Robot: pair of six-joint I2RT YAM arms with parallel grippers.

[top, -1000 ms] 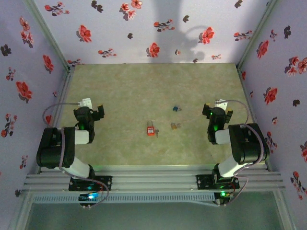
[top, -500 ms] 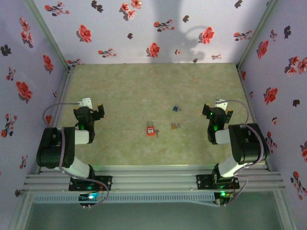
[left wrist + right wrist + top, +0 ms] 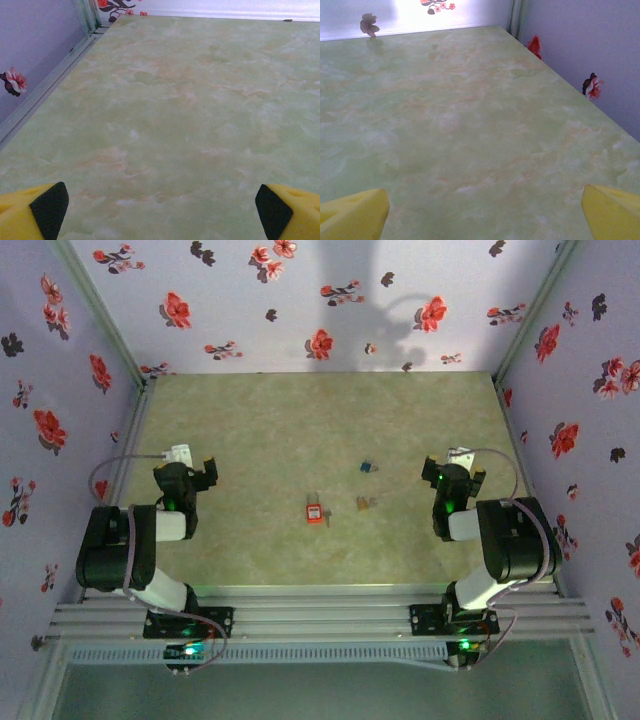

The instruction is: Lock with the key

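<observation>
A small red padlock [image 3: 315, 511] with a silver shackle lies near the table's middle. A key with a brown head [image 3: 363, 503] rests just right of it. Farther back lies a second key with a blue head [image 3: 368, 467]. My left gripper [image 3: 196, 473] is folded back at the left, well apart from the lock. My right gripper [image 3: 462, 472] is folded back at the right. In the wrist views each gripper's yellow fingertips [image 3: 35, 217] [image 3: 352, 215] sit wide apart over bare table, so both are open and hold nothing.
The greenish marbled table [image 3: 320, 430] is walled by pale flowered panels [image 3: 300, 300] at the back and both sides. A metal rail [image 3: 320, 615] runs along the near edge under the arm bases.
</observation>
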